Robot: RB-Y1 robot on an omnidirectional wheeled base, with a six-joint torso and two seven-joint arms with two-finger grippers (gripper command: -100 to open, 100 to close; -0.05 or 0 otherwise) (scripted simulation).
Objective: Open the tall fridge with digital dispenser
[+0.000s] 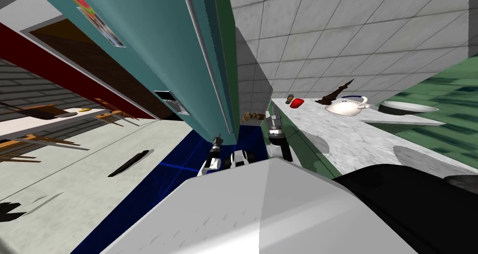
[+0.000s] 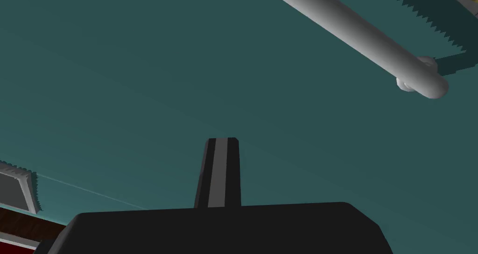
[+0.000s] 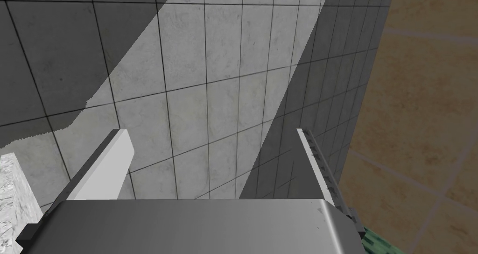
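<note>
The tall teal fridge (image 1: 154,45) rises close in front of me, with a long grey bar handle (image 1: 205,64) down its door and a small dispenser panel (image 1: 170,101) to the left of it. My left gripper (image 1: 217,139) is low at the door, near the handle's lower end. In the left wrist view its fingers (image 2: 223,172) are pressed together with nothing between them, pointing at the flat teal door (image 2: 140,78). The handle (image 2: 354,29) runs off to one side, apart from the gripper (image 2: 223,141). My right gripper (image 1: 274,120) hangs open (image 3: 211,132) beside the counter.
A pale stone counter (image 1: 354,134) on green cabinets stands at the right, bearing a red object (image 1: 297,102), a white teapot (image 1: 346,107) and a shallow bowl (image 1: 407,108). A blue mat (image 1: 172,167) lies under the fridge front. Wooden chairs (image 1: 28,144) stand far left.
</note>
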